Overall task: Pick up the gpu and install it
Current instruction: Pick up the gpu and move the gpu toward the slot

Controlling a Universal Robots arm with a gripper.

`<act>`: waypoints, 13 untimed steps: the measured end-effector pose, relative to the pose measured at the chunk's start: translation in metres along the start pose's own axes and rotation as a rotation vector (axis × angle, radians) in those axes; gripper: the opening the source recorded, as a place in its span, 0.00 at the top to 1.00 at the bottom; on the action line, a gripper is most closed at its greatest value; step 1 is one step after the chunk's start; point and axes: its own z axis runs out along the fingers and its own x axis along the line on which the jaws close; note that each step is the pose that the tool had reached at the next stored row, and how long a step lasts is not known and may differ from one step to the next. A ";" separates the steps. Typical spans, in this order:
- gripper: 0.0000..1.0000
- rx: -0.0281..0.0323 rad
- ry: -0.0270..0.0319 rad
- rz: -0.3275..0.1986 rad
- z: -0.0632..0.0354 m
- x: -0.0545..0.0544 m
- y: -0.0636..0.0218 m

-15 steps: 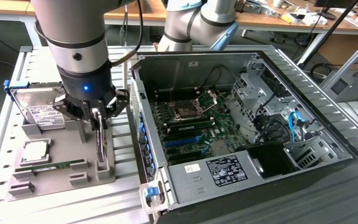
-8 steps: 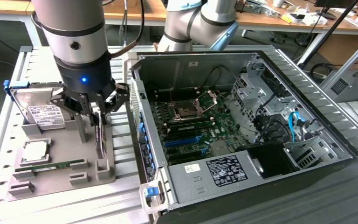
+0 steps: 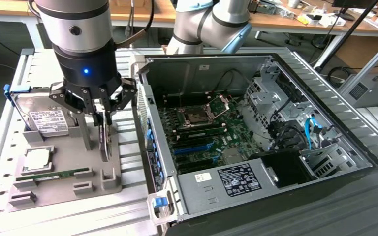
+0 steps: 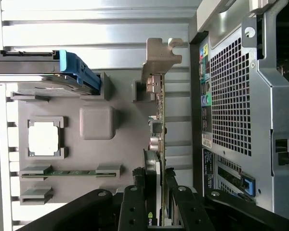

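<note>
Ribbed aluminium benching (image 3: 41,61) carries the whole job, with cluttered wooden desks behind it; in the exterior view an open computer case (image 3: 196,64) lies on its side at centre, motherboard (image 3: 199,132) face up, and a grey fixture tray (image 3: 64,189) sits at nine o'clock from it; above that tray the gpu (image 3: 105,142) hangs from the gripper, out of its slot, just beside the case wall, with a hard drive (image 3: 45,118) at about ten o'clock from it, a processor (image 3: 38,158) at eight o'clock, and a green memory stick (image 3: 51,175) at seven o'clock; the gripper (image 3: 101,118) hangs straight over the card, drawn narrow, and the wrist view shows its black fingers (image 4: 135,207) set against both faces near the end away from the silvery bracket (image 4: 160,57), so it reads as clamped on the card, which is already lifted from its slot; the card looks light and stiff yet fragile, a thin board studded with small parts that would not forgive a squeeze or a twist; a hold on the flat faces near the upper edge seems soundest to me, clear of the contact edge below; blue expansion slots (image 3: 192,148) on the motherboard stand unfilled.
</note>
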 end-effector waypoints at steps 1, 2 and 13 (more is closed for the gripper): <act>0.73 0.0000 0.0000 0.000 -0.0006 0.000 0.0001; 0.73 -0.0001 0.0000 0.000 -0.0009 -0.001 0.0001; 0.73 0.0012 0.0418 0.002 -0.0015 -0.002 0.0001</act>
